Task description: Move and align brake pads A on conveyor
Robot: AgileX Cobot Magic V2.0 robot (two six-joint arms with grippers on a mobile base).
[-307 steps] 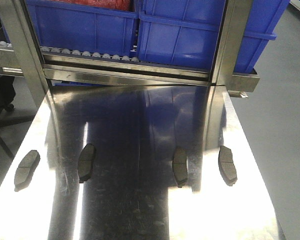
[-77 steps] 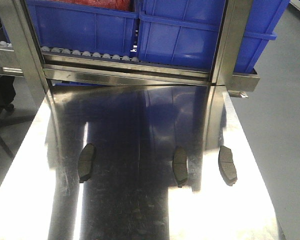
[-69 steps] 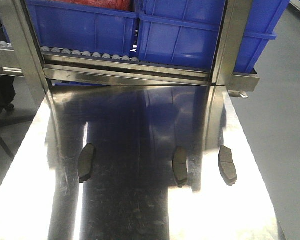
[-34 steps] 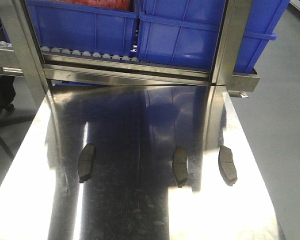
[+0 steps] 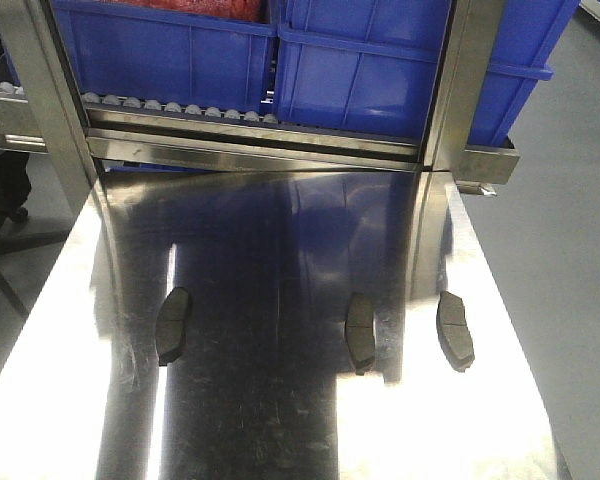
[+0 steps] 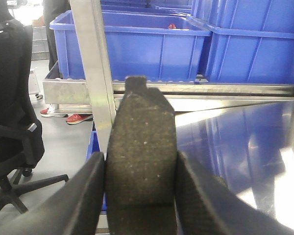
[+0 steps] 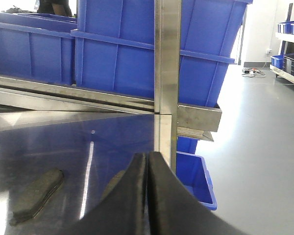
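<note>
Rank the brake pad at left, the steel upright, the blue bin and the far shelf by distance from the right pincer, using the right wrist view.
Measured from the right pincer, which is shut and empty:
1. brake pad, lying flat, low left.
2. steel upright, straight ahead.
3. blue bin, behind the upright.
4. shelf, far right across the floor.
</note>
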